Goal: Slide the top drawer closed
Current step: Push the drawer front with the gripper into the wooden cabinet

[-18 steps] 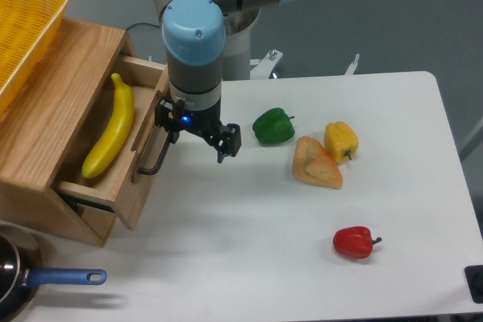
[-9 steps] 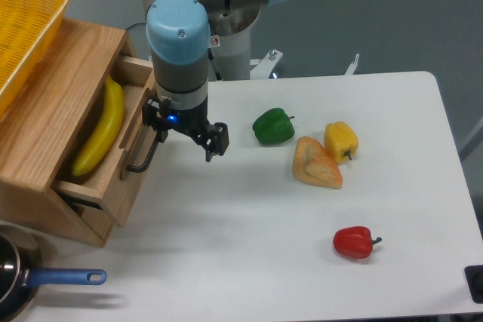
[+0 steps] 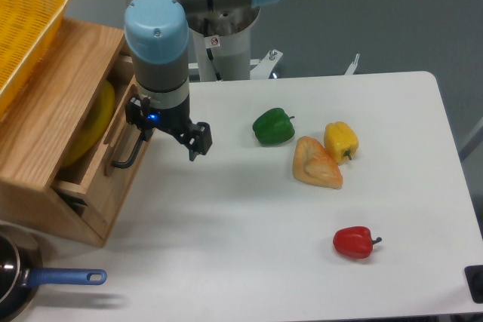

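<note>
In the fixed camera's view the closing push is under way — the top drawer (image 3: 96,157) sits in the wooden cabinet (image 3: 47,122) at the table's left edge, a little way out, a banana (image 3: 89,127) half hidden inside. The gripper (image 3: 167,132) presses at the black bar handle (image 3: 127,147), jaws spread wide, holding nothing. The drawer front's long axis runs front to back, facing right — the next move is likely a steady push leftward.
</note>
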Controlling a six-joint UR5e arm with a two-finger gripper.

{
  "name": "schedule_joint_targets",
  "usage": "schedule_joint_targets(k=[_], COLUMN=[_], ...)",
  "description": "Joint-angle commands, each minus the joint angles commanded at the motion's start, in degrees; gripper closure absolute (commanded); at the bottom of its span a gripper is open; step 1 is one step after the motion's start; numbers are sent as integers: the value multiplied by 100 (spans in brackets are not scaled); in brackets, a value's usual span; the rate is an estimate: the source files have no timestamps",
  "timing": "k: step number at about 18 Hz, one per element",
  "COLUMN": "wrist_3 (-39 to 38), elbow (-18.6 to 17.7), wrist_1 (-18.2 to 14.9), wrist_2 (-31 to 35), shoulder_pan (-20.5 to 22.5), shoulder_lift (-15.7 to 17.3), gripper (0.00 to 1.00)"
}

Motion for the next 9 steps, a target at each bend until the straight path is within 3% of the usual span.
schedule_joint_targets(k=[9], wrist_3=[-9], elbow=[9], wrist_1=[9], wrist_2=[-9], shoulder_pan=[-202], shoulder_lift=[0], gripper=[0])
